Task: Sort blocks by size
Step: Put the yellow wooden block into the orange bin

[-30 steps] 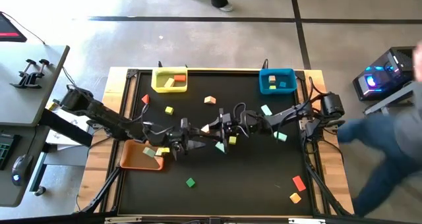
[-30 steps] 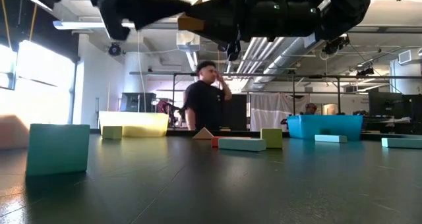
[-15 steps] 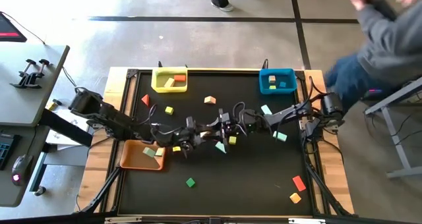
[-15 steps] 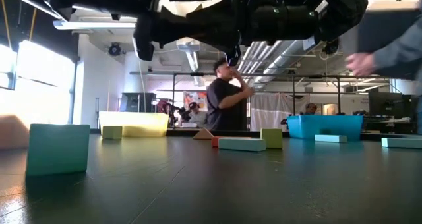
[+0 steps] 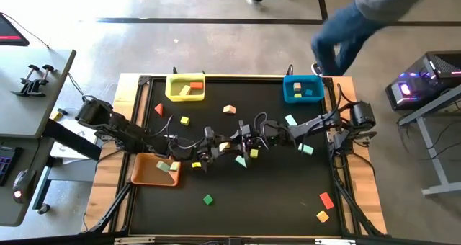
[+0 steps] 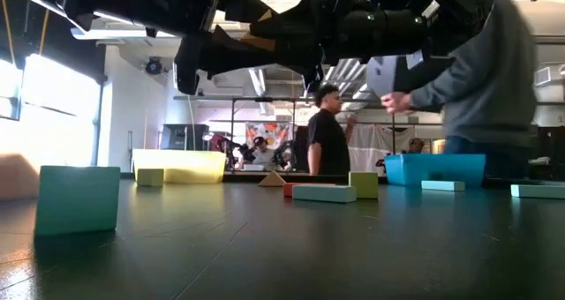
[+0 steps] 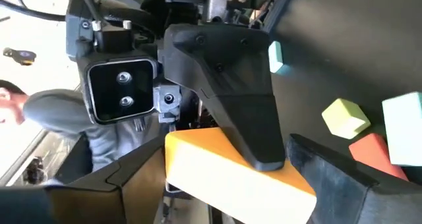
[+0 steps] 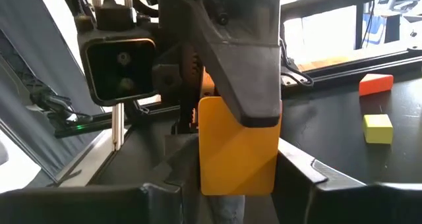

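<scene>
**Layout: both arms meet mid-counter**

You've got 3 bins on the counter: back-left bin, back-right bin, front-left bin. All three have blocks inside.

Left gripper and right gripper are nose to nose at ctr. The shared block sits btwn them, inside both sets of jaws.

Loose blocks lie scattered round the ctr. The lone block lies in front of the grippers. The corner pair is at front-right, well apart from the rest.

A person is behind the counter, near the back-right bin.
</scene>
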Robot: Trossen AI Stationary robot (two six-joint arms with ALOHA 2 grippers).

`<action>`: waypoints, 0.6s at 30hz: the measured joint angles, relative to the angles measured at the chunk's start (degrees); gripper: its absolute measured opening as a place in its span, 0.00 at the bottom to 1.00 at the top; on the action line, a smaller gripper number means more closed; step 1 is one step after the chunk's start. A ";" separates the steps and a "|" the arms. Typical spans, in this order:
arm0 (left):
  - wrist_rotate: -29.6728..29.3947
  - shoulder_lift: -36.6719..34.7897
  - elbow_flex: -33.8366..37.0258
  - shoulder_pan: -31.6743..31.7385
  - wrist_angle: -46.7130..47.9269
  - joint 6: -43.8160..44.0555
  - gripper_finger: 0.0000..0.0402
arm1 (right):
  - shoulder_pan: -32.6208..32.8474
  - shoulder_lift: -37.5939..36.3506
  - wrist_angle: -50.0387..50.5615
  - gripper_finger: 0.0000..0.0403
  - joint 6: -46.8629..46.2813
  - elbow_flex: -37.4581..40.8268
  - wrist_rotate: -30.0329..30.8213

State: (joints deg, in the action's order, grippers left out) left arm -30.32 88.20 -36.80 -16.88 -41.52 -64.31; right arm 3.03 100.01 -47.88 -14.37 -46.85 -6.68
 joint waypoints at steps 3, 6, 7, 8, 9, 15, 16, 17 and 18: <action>0.02 -0.02 -0.02 0.00 -0.13 0.61 0.67 | 0.00 0.00 0.04 0.32 -0.02 0.00 0.00; 0.04 -0.04 -0.02 0.00 -0.21 0.63 0.62 | 0.00 0.00 0.14 0.32 -0.17 0.00 0.00; 0.03 -0.04 -0.02 0.00 -0.19 0.63 0.60 | 0.00 0.00 0.28 0.32 -0.18 0.00 -0.01; 0.07 -0.04 -0.02 0.00 -0.19 0.63 0.59 | 0.00 0.00 0.31 0.34 -0.22 0.00 -0.01; 0.11 -0.04 -0.02 -0.03 -0.19 0.63 0.57 | 0.02 0.00 0.28 0.36 -0.25 0.00 0.00; 0.19 0.12 0.11 -0.74 0.78 0.80 0.50 | 0.00 -0.09 -0.24 0.44 -0.66 -0.02 -0.05; 0.18 0.09 0.11 -0.96 0.55 0.80 0.49 | 0.00 -0.09 0.04 0.45 -0.94 -0.02 -0.05; 0.09 0.09 0.11 -1.17 0.50 0.79 0.49 | 0.02 -0.09 0.34 0.45 -1.30 -0.02 -0.05; -0.24 0.09 0.11 -1.51 0.53 0.82 0.49 | 0.04 -0.09 0.77 0.45 -1.77 -0.02 -0.15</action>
State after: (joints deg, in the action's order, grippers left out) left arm -30.56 88.29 -36.69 -18.40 -40.99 -63.49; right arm 3.07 99.92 -47.11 -16.14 -46.87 -6.83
